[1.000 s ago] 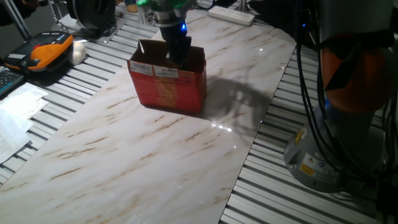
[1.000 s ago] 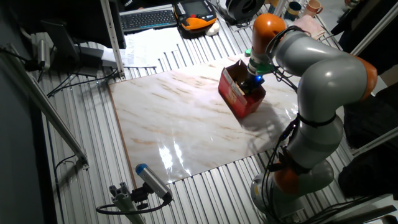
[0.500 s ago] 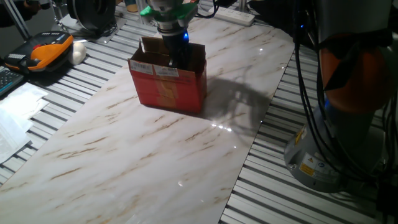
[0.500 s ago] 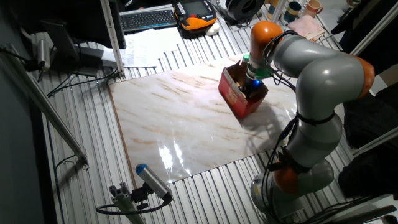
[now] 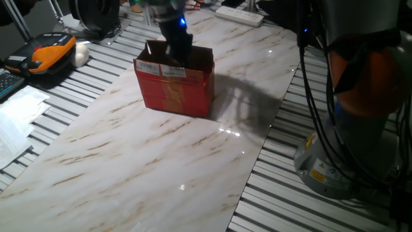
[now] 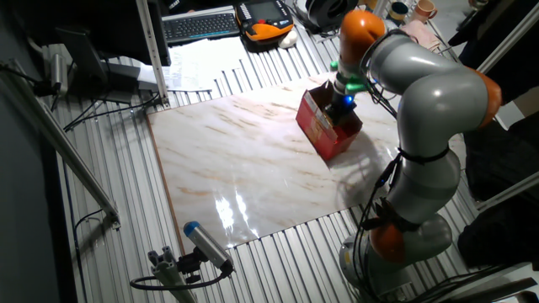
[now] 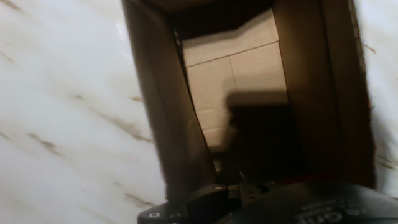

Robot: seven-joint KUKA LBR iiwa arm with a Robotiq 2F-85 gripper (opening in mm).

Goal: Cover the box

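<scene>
1 upright box point(image 5: 175, 90) (mouth upward), long axis across table point(image 5: 129, 161).

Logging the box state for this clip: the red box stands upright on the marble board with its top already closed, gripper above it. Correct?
Not quite. The red box stands upright on the marble board, but its top is open; the hand view looks down into its bare interior. The gripper sits at the opening in one fixed view.

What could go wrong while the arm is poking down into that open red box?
The gripper reaches inside the box, close to its walls. Any sideways motion could catch a wall or a brown flap and tip or drag the box across the smooth marble tabletop. A flap could also get crumpled rather than folded shut.
</scene>
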